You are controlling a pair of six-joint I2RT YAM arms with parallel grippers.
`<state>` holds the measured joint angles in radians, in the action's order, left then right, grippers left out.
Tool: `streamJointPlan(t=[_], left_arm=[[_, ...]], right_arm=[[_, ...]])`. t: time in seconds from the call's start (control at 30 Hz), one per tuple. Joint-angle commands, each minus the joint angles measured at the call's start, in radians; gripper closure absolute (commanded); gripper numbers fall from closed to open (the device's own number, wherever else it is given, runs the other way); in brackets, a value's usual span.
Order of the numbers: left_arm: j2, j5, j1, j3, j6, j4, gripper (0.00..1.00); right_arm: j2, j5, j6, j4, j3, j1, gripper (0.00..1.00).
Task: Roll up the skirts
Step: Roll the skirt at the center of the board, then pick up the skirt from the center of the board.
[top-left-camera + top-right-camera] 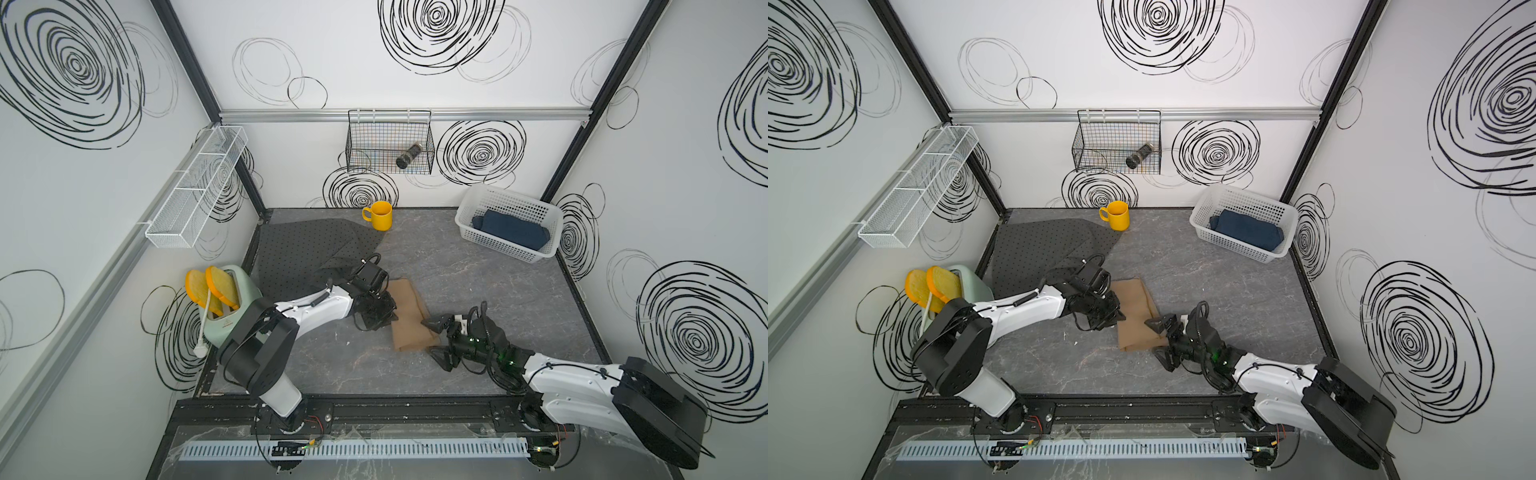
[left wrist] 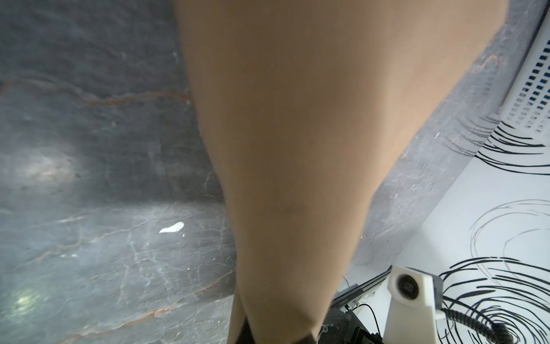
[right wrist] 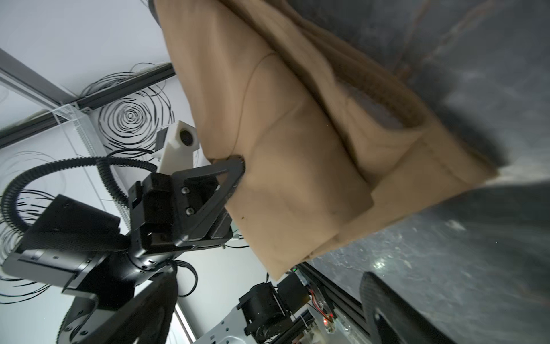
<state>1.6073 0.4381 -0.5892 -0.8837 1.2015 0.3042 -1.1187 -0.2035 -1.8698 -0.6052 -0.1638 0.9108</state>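
Nearest my side of the table [image 1: 478, 291], the right gripper [image 1: 436, 340] [image 1: 1160, 343] sits at the near right corner of the tan skirt [image 1: 409, 316] [image 1: 1136, 307]. Its jaws are spread wide. One finger lies over the cloth's right edge and the other is just off the near corner, so nothing is clamped between them. The tan skirt lies folded in layers at mid-table, a narrow strip running away from me. On its opposite long edge the left gripper [image 1: 382, 309] [image 1: 1111, 311] is closed down narrow on the fabric. From the right wrist I see that gripper [image 3: 235, 169] biting into the tan skirt [image 3: 297, 178] at its side, the cloth puckered around the fingertip. From the left wrist, the tan skirt [image 2: 297, 149] fans out straight from the jaws and fills most of the view. On the far left of the tan skirt, past the left arm, the dotted grey skirt [image 1: 303, 245] [image 1: 1038, 245] is spread loose and unrolled, reaching towards the back wall. Beside it, to the left of the tan skirt, stands a toaster [image 1: 232, 299]. Straight beyond the tan skirt a yellow mug [image 1: 381, 216] stands upright, just beside the dotted cloth's far corner. Far right of the tan skirt, well apart from both grippers, the denim skirt [image 1: 513, 235] [image 1: 1246, 232] lies bundled inside the white basket [image 1: 498, 248].
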Motion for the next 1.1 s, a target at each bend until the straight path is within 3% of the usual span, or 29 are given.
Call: streamJointPlan(t=[0.0, 0.2, 0.4, 0.5, 0.63, 0.7, 1.0, 1.07], left_arm=[[-0.023, 0.037, -0.003, 0.057, 0.094, -0.124, 1.0], [-0.014, 0.056, -0.008, 0.082, 0.131, -0.167, 1.0], [-0.035, 0.083, -0.033, 0.142, 0.2, -0.255, 1.0], [-0.052, 0.084, -0.044, 0.172, 0.226, -0.281, 1.0], [-0.07, 0.099, -0.05, 0.226, 0.29, -0.376, 1.0], [-0.075, 0.099, -0.049, 0.227, 0.291, -0.374, 1.0], [-0.091, 0.115, -0.021, 0.255, 0.302, -0.406, 1.0], [-0.096, 0.11, -0.007, 0.253, 0.283, -0.388, 1.0]], right_arm=[[-0.027, 0.065, -0.032, -0.093, 0.01, 0.056, 0.02], [-0.083, 0.188, -0.074, -0.13, 0.013, 0.174, 0.02], [-0.246, 0.173, -0.035, -0.269, -0.006, 0.132, 0.02], [-0.274, 0.223, -0.031, -0.346, 0.028, 0.122, 0.02], [-0.313, 0.225, 0.0, -0.323, 0.001, 0.111, 0.01], [-0.369, 0.208, -0.01, -0.39, 0.002, 0.116, 0.08], [-0.625, 0.214, -0.039, -0.744, 0.083, 0.088, 0.65], [-0.637, 0.195, -0.013, -0.754, 0.084, 0.074, 0.7]])
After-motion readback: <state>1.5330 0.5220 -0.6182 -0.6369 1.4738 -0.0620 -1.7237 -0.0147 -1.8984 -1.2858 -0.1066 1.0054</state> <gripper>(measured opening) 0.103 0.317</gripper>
